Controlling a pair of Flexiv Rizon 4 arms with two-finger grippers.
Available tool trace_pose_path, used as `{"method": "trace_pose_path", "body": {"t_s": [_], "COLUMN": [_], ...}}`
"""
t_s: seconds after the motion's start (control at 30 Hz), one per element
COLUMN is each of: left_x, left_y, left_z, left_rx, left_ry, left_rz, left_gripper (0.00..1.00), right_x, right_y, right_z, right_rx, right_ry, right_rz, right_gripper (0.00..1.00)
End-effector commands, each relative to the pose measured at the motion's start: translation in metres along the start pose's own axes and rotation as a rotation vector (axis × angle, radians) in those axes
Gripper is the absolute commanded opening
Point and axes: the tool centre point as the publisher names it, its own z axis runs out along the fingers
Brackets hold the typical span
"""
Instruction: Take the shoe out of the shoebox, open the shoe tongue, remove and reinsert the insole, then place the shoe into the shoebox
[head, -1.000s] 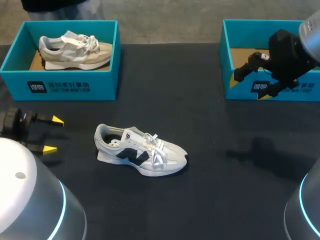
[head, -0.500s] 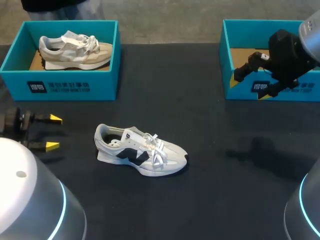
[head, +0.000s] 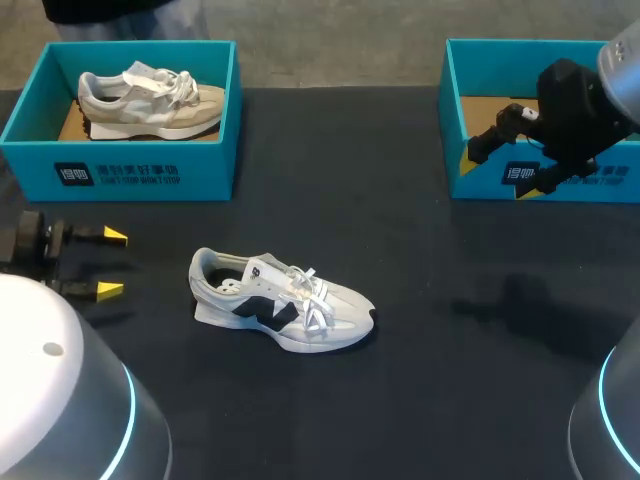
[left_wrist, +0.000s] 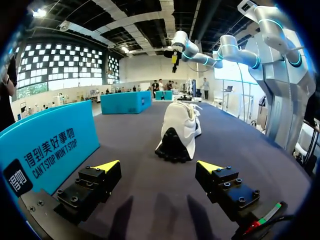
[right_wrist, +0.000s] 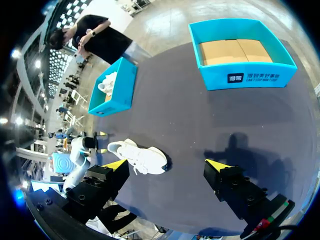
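Note:
A white shoe with a dark side mark (head: 280, 308) lies on its sole on the black table, toe to the right, laces tied. It shows heel-on ahead of my left gripper (left_wrist: 159, 166) and small below my right gripper (right_wrist: 167, 164). My left gripper (head: 106, 264) stands open low over the table, left of the shoe's heel and apart from it. High over the table in front of the right shoebox (head: 480, 170), my right gripper (head: 495, 165) hangs open with nothing in it. That teal box (right_wrist: 245, 75) holds only brown card.
A second teal shoebox (head: 130, 170) at the back left holds a beige shoe (head: 150, 103). Its front wall (left_wrist: 50, 145) stands close beside my left gripper. My arm bases fill the two front corners.
My left gripper has edged a little to the right, toward the shoe. The right arm and the shoe have not moved.

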Motion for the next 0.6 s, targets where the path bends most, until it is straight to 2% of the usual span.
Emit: {"method": "trace_pose_path", "body": {"t_s": [0.03,0.4,0.6], "left_x": [0.001,0.002,0.004], "left_y": [0.000,0.000,0.003], "left_z": [0.000,0.001,0.013], "left_rx": [-0.001,-0.001,0.019], "left_ry": [-0.003,-0.002,0.081], "left_rz": [0.001,0.004,0.016], "left_gripper": [1.00,1.00,1.00], "right_x": [0.001,0.001,0.001], "right_y": [0.000,0.000,0.000], "right_z": [0.001,0.001,0.001], "right_rx": [0.000,0.000,0.000], "right_ry": [-0.002,-0.002,-0.002], "right_rz": [0.002,0.002,0.002], "right_gripper": [1.00,1.00,1.00]}}
